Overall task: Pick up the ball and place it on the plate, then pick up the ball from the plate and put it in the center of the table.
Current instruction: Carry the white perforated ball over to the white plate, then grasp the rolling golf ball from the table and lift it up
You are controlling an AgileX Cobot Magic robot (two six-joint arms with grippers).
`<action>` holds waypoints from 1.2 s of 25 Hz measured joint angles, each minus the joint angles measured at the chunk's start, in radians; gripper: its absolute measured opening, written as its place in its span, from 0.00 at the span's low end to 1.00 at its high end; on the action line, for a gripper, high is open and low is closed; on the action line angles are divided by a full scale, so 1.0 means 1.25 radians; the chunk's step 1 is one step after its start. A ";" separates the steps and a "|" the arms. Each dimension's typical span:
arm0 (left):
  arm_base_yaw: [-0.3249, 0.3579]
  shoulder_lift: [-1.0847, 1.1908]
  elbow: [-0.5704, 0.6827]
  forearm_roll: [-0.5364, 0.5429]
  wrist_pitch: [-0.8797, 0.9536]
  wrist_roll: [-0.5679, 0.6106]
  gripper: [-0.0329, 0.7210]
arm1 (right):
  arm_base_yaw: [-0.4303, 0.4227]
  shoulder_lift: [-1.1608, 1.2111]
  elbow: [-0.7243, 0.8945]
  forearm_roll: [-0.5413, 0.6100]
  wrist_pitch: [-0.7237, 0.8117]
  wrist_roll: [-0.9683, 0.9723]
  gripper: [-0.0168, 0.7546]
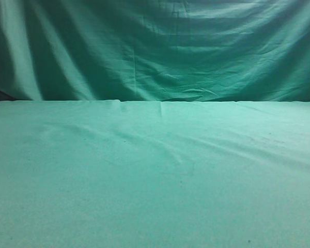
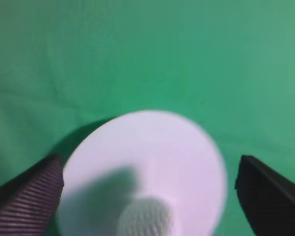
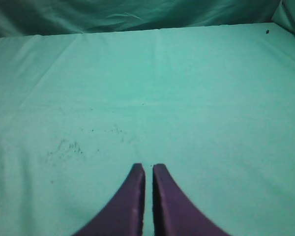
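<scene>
In the left wrist view a white round plate lies on the green cloth, close below the camera and blurred. A pale grey-white ball with a dimpled surface sits at the plate's near edge, cut off by the bottom of the frame. My left gripper is open wide, with one finger on each side of the plate and apart from the ball. My right gripper is shut and empty over bare green cloth. The exterior view shows no ball, plate or gripper.
A green cloth covers the table, with a few creases and dark specks. A green curtain hangs behind the table's far edge.
</scene>
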 joint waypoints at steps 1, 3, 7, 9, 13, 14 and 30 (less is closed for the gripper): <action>0.000 0.001 -0.021 -0.031 0.018 0.000 0.92 | 0.000 0.000 0.000 0.000 0.000 0.000 0.08; 0.000 0.001 -0.090 -0.112 0.079 0.019 0.90 | 0.000 0.000 0.000 0.000 0.000 0.000 0.08; 0.001 0.001 -0.239 -0.267 0.221 0.134 0.64 | 0.000 0.000 0.000 0.000 0.000 0.000 0.08; 0.001 0.001 -0.297 -0.329 0.281 0.186 0.44 | 0.000 0.000 0.000 0.000 0.000 0.000 0.08; 0.001 -0.002 -0.371 -0.430 0.387 0.273 0.10 | 0.000 0.000 0.000 0.000 0.000 0.000 0.08; 0.001 -0.009 -0.376 -0.459 0.406 0.292 0.04 | 0.000 0.000 0.000 0.000 0.000 0.000 0.08; 0.001 -0.415 -0.112 -0.531 0.337 0.475 0.04 | 0.000 0.000 0.000 0.000 0.000 0.000 0.08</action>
